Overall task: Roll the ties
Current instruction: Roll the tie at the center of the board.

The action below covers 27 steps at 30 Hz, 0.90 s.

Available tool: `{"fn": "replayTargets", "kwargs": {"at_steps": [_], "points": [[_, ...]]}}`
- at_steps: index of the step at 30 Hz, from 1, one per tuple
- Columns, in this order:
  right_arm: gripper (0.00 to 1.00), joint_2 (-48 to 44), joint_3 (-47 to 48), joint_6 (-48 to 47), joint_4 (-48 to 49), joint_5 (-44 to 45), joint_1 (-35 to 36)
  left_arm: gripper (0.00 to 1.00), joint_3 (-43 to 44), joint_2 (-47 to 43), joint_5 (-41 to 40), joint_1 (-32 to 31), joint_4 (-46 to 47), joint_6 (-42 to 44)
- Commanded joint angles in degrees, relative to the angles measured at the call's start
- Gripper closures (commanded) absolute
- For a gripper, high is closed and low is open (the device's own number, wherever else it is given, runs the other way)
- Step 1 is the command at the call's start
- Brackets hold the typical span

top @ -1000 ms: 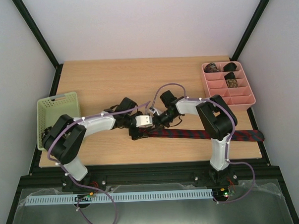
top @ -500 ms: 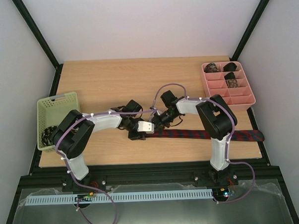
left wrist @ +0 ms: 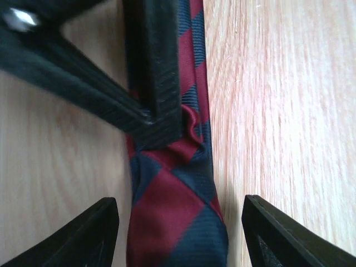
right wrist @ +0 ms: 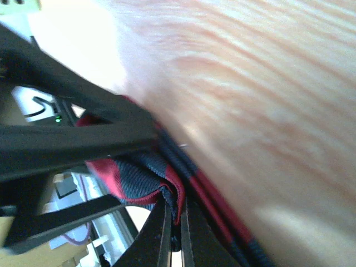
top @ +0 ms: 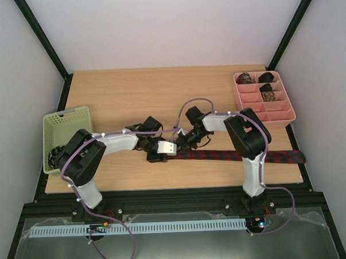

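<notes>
A dark red tie with navy stripes (top: 237, 156) lies flat along the near part of the table, its wide end at the right. My right gripper (top: 175, 146) is shut on a fold at the tie's narrow left end; in the right wrist view its fingertips (right wrist: 177, 217) pinch the folded fabric (right wrist: 133, 172). My left gripper (top: 157, 157) is open and low over the same end. In the left wrist view its fingers (left wrist: 94, 233) stand on either side of the tie (left wrist: 167, 211) without touching it. Rolled ties (top: 267, 88) sit in the pink tray.
The pink divided tray (top: 278, 107) stands at the back right, with coils in its far compartments. A pale green mesh basket (top: 66, 120) sits at the left edge with something dark inside (top: 56, 153). Both forearms cross the middle of the table.
My left gripper has moved down and toward the tie's narrow end, now straddling it. My right gripper has stayed pinched on the tie, barely shifting.
</notes>
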Motion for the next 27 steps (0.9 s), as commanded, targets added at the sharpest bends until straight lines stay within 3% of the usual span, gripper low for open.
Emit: {"fn": "replayTargets", "kwargs": {"at_steps": [1, 8, 16, 19, 24, 27], "points": [[0.99, 4.2, 1.28, -2.35, -4.52, 3.73, -0.21, 0.32, -2.04, -6.48, 7.01, 3.75, -0.69, -0.91], [0.99, 5.72, 1.32, -2.87, -5.18, 5.49, -0.21, 0.3, -6.2, -7.62, 4.84, 5.54, -2.04, 2.27], [0.99, 5.7, 0.84, -2.55, -4.78, 5.39, -0.22, 0.32, -3.93, -3.43, 2.66, 3.48, -3.36, 2.56], [0.99, 5.74, 0.91, -2.65, -4.76, 5.44, -0.21, 0.39, -3.76, -2.55, 0.91, 2.58, -2.59, 1.27], [0.99, 5.73, 0.66, -2.71, -4.62, 5.36, -0.23, 0.6, -3.97, -4.71, 1.01, 2.46, -0.62, -0.65], [0.99, 5.82, 0.65, -2.8, -4.65, 5.23, -0.21, 0.65, -3.69, -6.83, 4.0, 2.4, 0.15, -2.12]]}}
